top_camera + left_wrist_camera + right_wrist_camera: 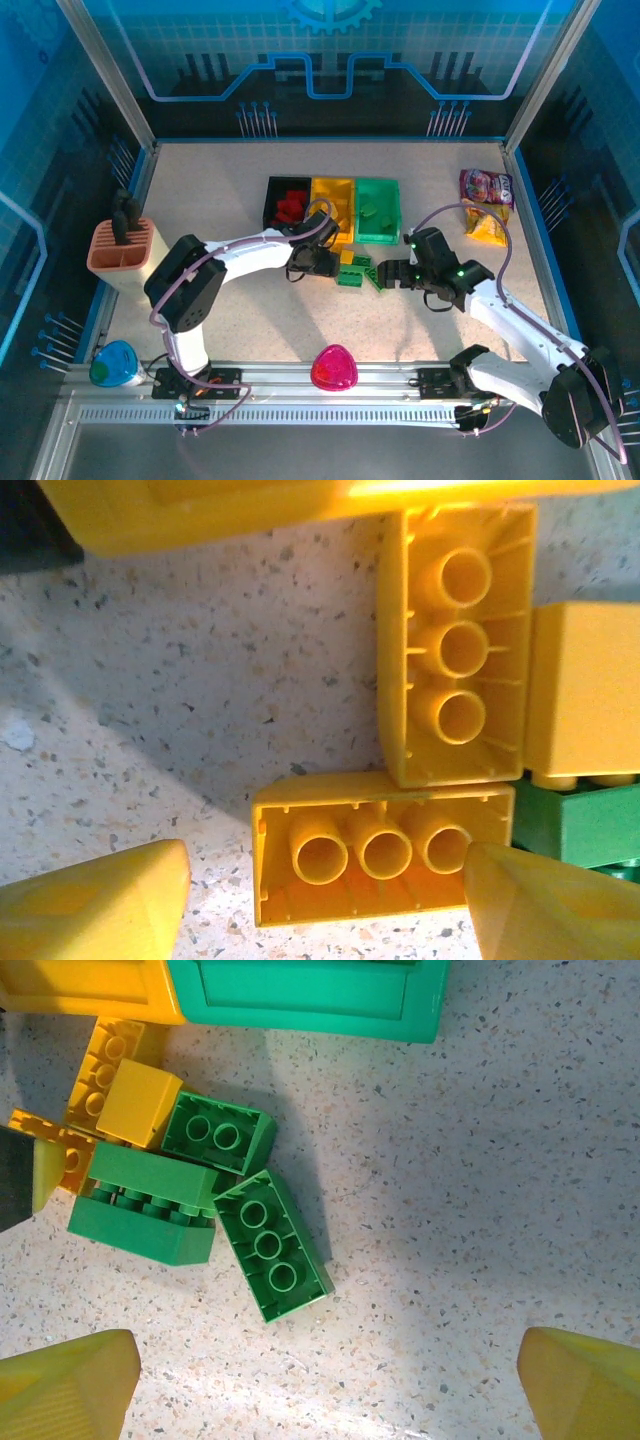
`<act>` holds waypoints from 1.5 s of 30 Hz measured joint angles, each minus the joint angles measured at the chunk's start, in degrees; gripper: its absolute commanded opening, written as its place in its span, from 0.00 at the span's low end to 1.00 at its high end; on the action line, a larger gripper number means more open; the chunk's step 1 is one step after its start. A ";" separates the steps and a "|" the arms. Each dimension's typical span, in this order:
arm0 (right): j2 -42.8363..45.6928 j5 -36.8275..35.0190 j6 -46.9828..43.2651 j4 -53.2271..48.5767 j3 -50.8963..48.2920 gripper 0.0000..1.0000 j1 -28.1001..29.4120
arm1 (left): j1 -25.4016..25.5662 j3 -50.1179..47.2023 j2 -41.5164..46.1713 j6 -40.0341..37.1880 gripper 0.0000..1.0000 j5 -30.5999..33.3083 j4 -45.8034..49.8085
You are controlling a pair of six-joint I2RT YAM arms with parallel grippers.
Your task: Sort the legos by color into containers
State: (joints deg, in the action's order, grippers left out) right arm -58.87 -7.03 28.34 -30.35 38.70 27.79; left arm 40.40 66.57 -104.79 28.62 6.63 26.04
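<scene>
Legos [150, 1215] cluster upper left in the right wrist view; right fingers [70, 1385] spread wide; left fingers [100, 905] stand apart, flanking an upturned yellow brick [385, 845].

Between the fingers [100, 900] of the left gripper [325, 905], a smooth, glossy yellow plastic brick [380, 850] was seen on a matt, speckled stone-like tabletop [180, 680]; ahead of them, a glossy yellow plastic bin wall [250, 510] was seen.

Left wrist: yellow bin [200, 515] cut by top edge, green brick [580, 825] by right. Right wrist: green bin [300, 1000] cropped at top.
</scene>
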 measured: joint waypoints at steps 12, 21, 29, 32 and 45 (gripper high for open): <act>0.02 -0.02 0.20 0.20 -0.46 0.98 0.00 | -0.13 0.81 -3.10 1.38 0.69 -2.01 -1.68; 0.48 -0.42 0.20 0.39 -1.38 0.98 0.00 | -0.46 0.90 -3.26 1.97 0.36 -1.44 -1.25; 0.48 -0.42 0.22 0.79 -1.38 0.98 0.00 | -0.13 0.83 -1.25 2.56 0.24 -1.99 -2.29; 0.48 -0.42 0.24 0.98 -1.38 0.98 0.00 | -0.11 0.81 -0.07 2.56 0.22 -1.95 -1.60; 1.49 -0.42 0.44 1.03 -2.38 0.98 0.00 | -1.99 9.25 2.80 0.33 0.20 -0.90 1.95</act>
State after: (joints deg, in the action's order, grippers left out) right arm -57.39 -7.44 28.77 -29.32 36.32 27.79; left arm 38.41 75.81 -102.00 28.95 5.74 27.99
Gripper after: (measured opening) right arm 0.978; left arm 0.252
